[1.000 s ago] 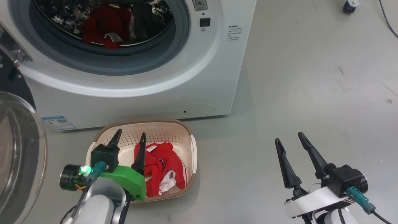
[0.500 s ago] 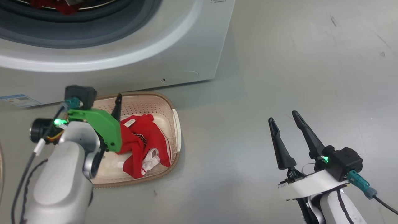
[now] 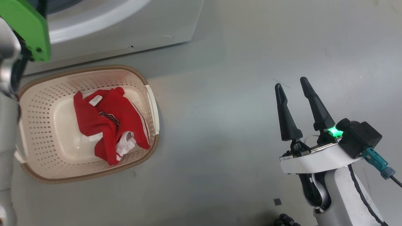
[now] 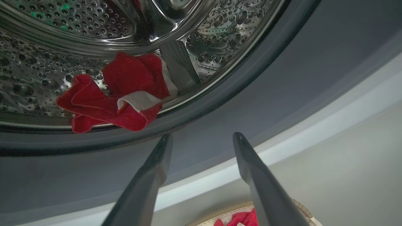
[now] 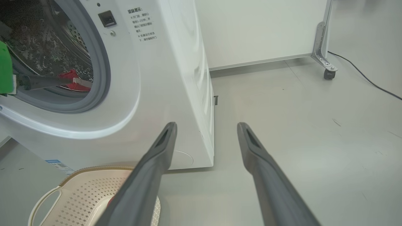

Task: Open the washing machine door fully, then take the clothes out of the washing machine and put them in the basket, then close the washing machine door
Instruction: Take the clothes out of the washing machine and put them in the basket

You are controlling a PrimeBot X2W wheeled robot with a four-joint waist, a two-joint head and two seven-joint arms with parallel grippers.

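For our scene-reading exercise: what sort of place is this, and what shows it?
Likely a lab or test room, not a home: a washer on bare grey floor, a white panel on castors, and a loose cable.

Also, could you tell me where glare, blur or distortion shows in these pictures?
Left wrist view: bright glints on the steel drum, left gripper jaws soft. Right wrist view: the washing machine edges look bowed, wide-angle. Head view: sharp, soft shadow right of the basket.
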